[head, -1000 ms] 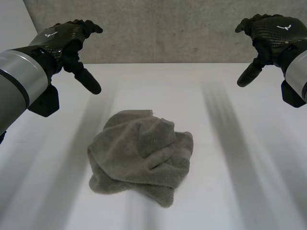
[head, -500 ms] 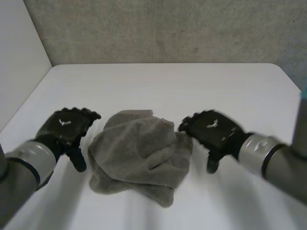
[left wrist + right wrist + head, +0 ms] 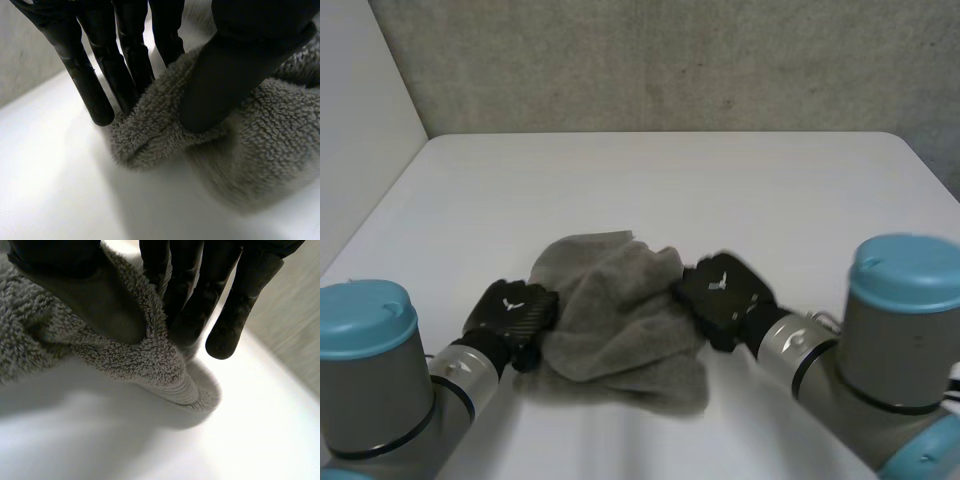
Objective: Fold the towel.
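Grey terry towel (image 3: 620, 315) is lying crumpled in a heap on the white table (image 3: 670, 180), approx. mid-width and toward the near side, well apart from the grey wall (image 3: 670, 60) at the far end. Both arms are reaching in from the near corners, light-blue caps up.

Left hand (image 3: 512, 312) is sitting at the towel's left edge. In the left wrist view it's pinching a fold of that edge: thumb pressing down on top of the pile, fingers (image 3: 92, 85) standing nearly straight behind the fold, cloth bunching btwn them.

Right hand (image 3: 722, 293) is sitting at the towel's right edge, a bit farther back than the left. In the right wrist view it's also pinching: thumb lying across the hem fold, fingers (image 3: 190, 295) closing in behind it, w/ the outermost finger hanging just beside the cloth, not on it.
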`<move>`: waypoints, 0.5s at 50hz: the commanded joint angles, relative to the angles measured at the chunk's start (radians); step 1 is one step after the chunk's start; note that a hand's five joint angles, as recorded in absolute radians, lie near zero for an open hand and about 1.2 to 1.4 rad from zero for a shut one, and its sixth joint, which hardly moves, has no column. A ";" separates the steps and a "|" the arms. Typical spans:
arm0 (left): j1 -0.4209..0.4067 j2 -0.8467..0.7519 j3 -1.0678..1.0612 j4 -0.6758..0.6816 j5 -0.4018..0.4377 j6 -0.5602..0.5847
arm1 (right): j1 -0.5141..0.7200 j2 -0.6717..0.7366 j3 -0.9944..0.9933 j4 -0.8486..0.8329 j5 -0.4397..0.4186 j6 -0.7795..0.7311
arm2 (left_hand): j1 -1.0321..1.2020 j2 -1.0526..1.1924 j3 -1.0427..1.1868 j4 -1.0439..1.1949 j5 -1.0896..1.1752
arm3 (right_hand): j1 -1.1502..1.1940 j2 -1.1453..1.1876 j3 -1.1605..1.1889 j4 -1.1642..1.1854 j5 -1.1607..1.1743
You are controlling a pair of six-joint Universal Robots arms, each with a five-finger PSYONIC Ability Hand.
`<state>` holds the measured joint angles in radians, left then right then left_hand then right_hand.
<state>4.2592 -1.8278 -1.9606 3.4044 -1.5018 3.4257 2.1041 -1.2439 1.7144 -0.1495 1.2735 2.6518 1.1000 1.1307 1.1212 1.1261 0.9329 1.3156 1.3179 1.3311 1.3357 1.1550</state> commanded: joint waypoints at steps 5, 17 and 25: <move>-0.039 0.416 0.089 -0.282 0.097 -0.020 | -0.157 -0.293 -0.170 0.530 -0.028 -0.004 | 0.296 0.266 0.275 0.270 0.289 | 0.081 0.078 0.065 0.061 0.067; 0.025 0.288 0.296 -0.528 0.101 -0.210 | -0.236 -0.094 -0.504 0.872 -0.177 -0.099 | 0.296 0.266 0.275 0.270 0.289 | 0.081 0.078 0.065 0.061 0.067; 0.044 -0.137 0.536 -0.456 0.088 -0.214 | -0.162 0.318 -0.824 0.858 -0.070 -0.062 | 0.296 0.266 0.275 0.270 0.289 | 0.081 0.078 0.065 0.061 0.067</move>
<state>4.2947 -1.6734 -1.5935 2.8963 -1.4048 3.2094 1.8780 -1.2321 1.1242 0.7370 1.1131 2.5630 1.1605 1.2152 1.2140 1.2172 1.0064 1.3157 1.3179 1.3340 1.3358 1.1551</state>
